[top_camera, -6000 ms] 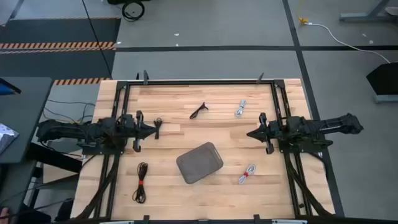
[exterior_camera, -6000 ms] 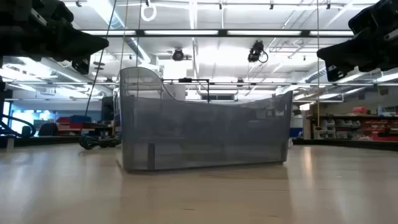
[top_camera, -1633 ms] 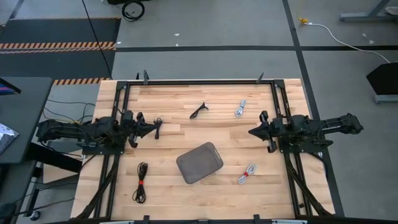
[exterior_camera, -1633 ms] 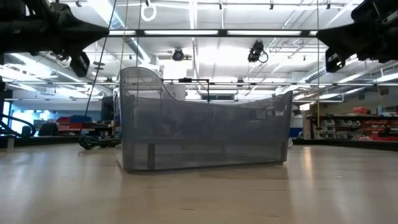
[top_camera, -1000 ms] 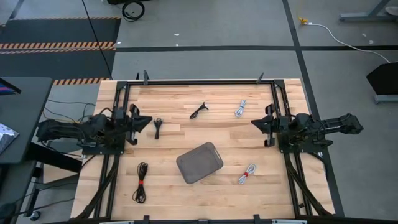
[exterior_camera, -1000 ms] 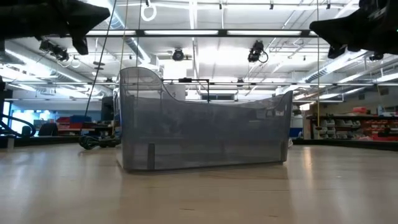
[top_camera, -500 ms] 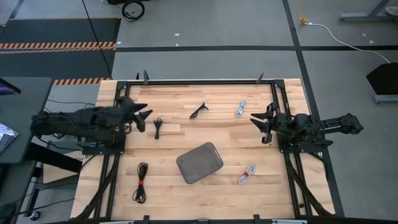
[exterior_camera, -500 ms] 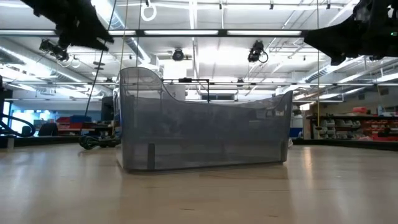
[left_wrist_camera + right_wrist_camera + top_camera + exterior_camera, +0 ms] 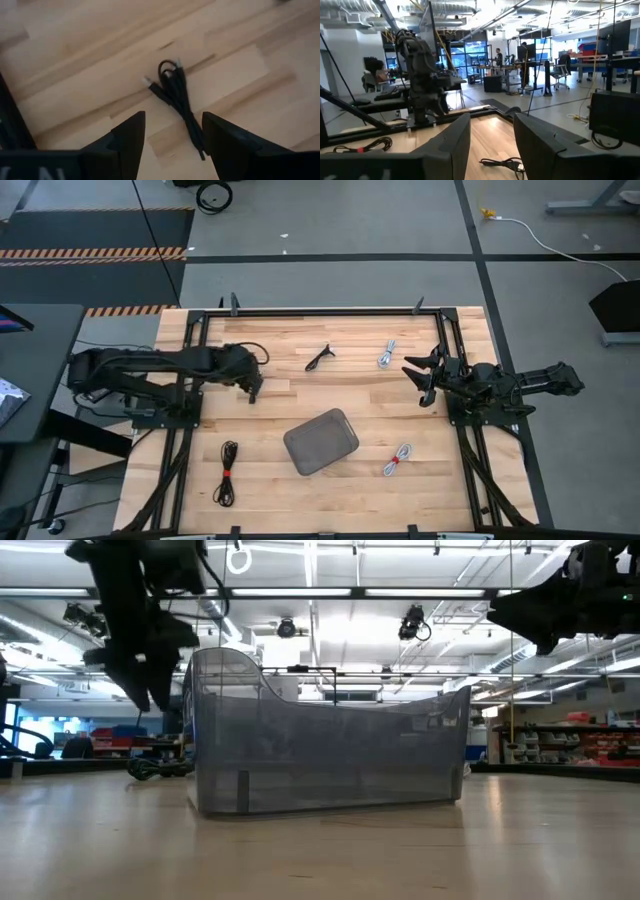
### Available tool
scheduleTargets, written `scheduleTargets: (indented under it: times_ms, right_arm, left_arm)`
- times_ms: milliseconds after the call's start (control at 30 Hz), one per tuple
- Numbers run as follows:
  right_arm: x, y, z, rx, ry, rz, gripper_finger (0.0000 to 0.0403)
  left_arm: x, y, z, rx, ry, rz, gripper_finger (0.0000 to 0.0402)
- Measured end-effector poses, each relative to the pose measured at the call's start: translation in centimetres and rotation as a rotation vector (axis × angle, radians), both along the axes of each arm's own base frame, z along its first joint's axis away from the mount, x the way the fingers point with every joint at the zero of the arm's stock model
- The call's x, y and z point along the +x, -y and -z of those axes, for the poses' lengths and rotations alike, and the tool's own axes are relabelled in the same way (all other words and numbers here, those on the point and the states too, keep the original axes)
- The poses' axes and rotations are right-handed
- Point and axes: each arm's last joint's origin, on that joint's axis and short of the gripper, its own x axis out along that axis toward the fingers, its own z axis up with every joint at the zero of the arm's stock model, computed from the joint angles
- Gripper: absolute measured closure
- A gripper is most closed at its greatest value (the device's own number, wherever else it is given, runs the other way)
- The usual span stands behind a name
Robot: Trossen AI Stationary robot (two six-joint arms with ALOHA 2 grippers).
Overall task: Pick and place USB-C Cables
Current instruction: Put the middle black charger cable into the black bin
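- The grey tray (image 9: 321,441) sits near the middle of the wooden table (image 9: 350,410), turned at a slant; in the high view nothing shows inside it. In the low view its translucent walls (image 9: 330,755) rise from the tabletop, and I cannot tell any contents through them.
- All the USB-C cables lie on the bare table, outside the tray.
- A small black coiled cable (image 9: 177,95) lies under the left gripper (image 9: 172,132), whose fingers stand apart above it without touching it; in the high view this gripper (image 9: 254,388) points down at the table's left part.
- Another black cable (image 9: 319,357) lies toward the far edge, with a white cable (image 9: 386,354) beside it to the right.
- A black cable with a red band (image 9: 227,472) lies near the front left corner.
- A white cable with a red band (image 9: 397,459) lies right of the tray.
- The right gripper (image 9: 420,380) hangs at the table's right side, fingers spread, holding nothing.
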Motion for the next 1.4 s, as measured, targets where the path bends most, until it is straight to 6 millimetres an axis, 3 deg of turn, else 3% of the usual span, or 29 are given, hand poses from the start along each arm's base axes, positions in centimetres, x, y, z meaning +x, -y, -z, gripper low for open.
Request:
scheduleTargets:
  times_ms: [300,600,1000,1400]
  right_arm:
    - [0.1,0.0,0.3,-0.003,-0.038,-0.002,0.0245]
    - [0.1,0.0,0.5,0.017,-0.043,-0.007,0.0245]
    - [0.1,0.0,0.5,0.015,-0.044,-0.007,0.0247]
    - [0.1,0.0,0.5,0.011,-0.046,-0.006,0.0247]
  left_arm:
    - [2.0,-0.3,3.4,-0.132,-0.134,0.009,0.0198]
    - [4.1,-0.6,4.9,-0.109,-0.072,0.047,0.0198]
    - [3.9,-0.6,5.8,-0.12,-0.147,0.042,0.0198]
    - [4.6,-0.7,8.1,-0.15,-0.231,0.059,0.0198]
